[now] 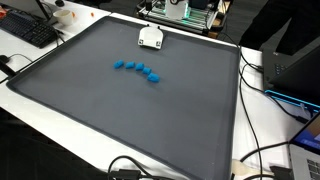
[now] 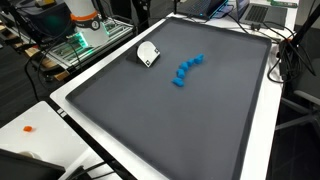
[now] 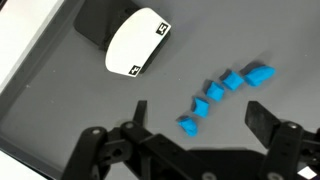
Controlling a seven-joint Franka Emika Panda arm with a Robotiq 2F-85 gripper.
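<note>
Starting at the left of the wrist view, a strip of pale table borders a dark grey mat. Next on the mat comes a white curved piece with small black squares at its corners, leaning against a black base. To the right of it lie the blue blocks. There are five small bright-blue chunks with blunt, uneven edges, strung in a slanting row that climbs toward the right. Neighbouring blocks sit just beside or touching one another. The gripper comes in from the bottom edge with its black fingers spread wide and nothing between them in its grasp. The lower end of the blue row shows in the gap between the fingers, and the gripper stands well above the mat. In both exterior views the blue blocks form a short curved line on the mat, near the white curved piece but apart from it. A black keyboard lies off the mat in an exterior view.
</note>
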